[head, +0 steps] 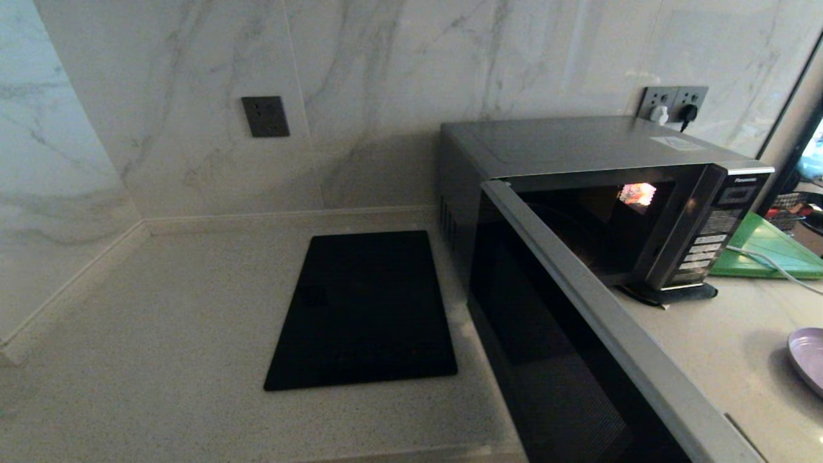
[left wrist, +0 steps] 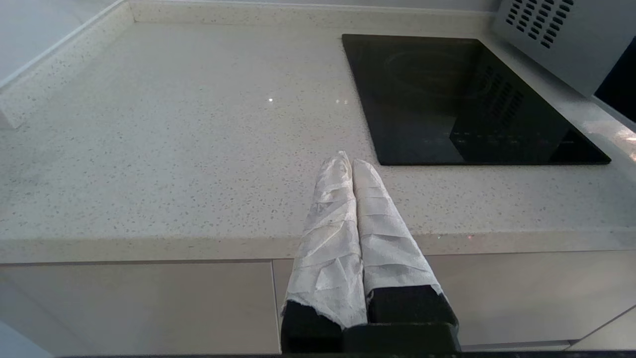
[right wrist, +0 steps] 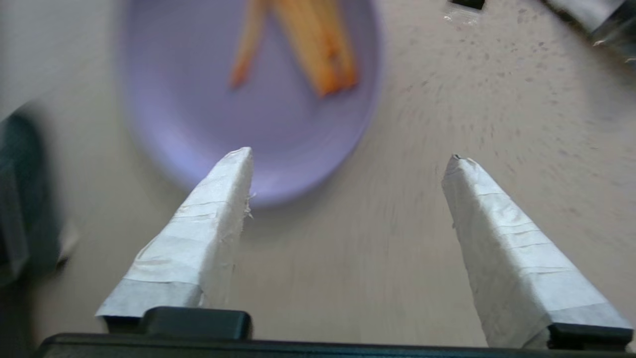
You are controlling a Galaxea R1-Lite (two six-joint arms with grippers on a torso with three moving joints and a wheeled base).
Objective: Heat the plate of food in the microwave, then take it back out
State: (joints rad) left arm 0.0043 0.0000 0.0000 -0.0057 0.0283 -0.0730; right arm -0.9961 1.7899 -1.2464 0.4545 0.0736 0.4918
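The silver-grey microwave [head: 578,148] stands on the counter with its black glass door [head: 553,360] swung wide open towards me; a small lit patch glows inside. The lavender plate [head: 809,357] lies on the counter at the far right edge of the head view. Golden fries [right wrist: 318,44] lie on the plate [right wrist: 208,109] in the right wrist view. My right gripper [right wrist: 348,158] hovers open just short of the plate's near rim, holding nothing. My left gripper [left wrist: 348,160] is shut and empty, low at the counter's front edge, away from the microwave [left wrist: 556,35].
A flat black glass cooktop [head: 366,308] is set into the counter left of the microwave. A green cutting board [head: 768,247] with a white cable lies behind the plate at right. Wall sockets [head: 672,103] sit above the microwave. The marble wall closes the back and left.
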